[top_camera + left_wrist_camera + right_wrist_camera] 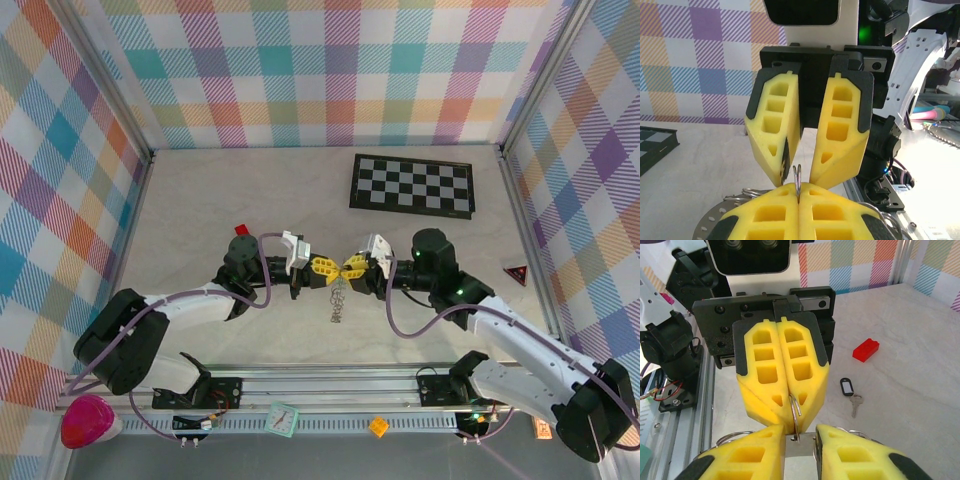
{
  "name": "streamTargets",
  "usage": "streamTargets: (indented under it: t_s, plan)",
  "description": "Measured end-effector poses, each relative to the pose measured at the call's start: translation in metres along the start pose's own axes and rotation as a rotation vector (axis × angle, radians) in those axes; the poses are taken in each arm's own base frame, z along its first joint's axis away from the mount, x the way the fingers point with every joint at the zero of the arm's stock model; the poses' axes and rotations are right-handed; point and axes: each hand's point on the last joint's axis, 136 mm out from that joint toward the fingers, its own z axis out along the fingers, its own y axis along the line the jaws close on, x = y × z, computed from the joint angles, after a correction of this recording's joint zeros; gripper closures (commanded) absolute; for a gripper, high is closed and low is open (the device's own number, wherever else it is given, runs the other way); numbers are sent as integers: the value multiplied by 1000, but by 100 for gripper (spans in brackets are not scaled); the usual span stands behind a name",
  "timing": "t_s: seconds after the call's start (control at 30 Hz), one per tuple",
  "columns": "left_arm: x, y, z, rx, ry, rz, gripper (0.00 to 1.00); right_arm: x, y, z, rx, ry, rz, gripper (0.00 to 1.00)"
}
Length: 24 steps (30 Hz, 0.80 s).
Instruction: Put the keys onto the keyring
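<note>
Left gripper (789,420): we are seeing it clamping the keyring (338,302), which is hanging at centre.
Right gripper (799,430): jaws standing slightly parted around silver metal; we cannot tell its grip.
Black-headed key (846,387): lying near the red block (866,349), far left.

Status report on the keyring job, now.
Left gripper shut on keyring loop. Right gripper jaws slightly apart at same loop, grip unclear. Black-headed key lying on table, off the ring. Red block beyond it, apart from both grippers.
</note>
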Motion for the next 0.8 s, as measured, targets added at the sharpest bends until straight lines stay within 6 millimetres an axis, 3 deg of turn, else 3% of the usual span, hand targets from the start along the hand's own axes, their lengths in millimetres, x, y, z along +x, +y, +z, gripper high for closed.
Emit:
streamTargets:
  t_s: [0.13,0.27,0.43,0.57,0.8]
  plan:
    - [2,4,0,-3,-5,-20,100,0,0,3,-15,7,7,83]
    - [2,6,-1,-4,-10,-38,100,0,-2,4,-17,11,8,100]
    - [1,7,-2,-15,-11,-40,76,-2,1,4,-42,32,-3,100]
    - [7,5,-4,-35,51,-43,76,2,6,2,-65,77,-20,100]
    - [9,1,-6,-46,215,33,83,8,11,1,-107,155,-41,100]
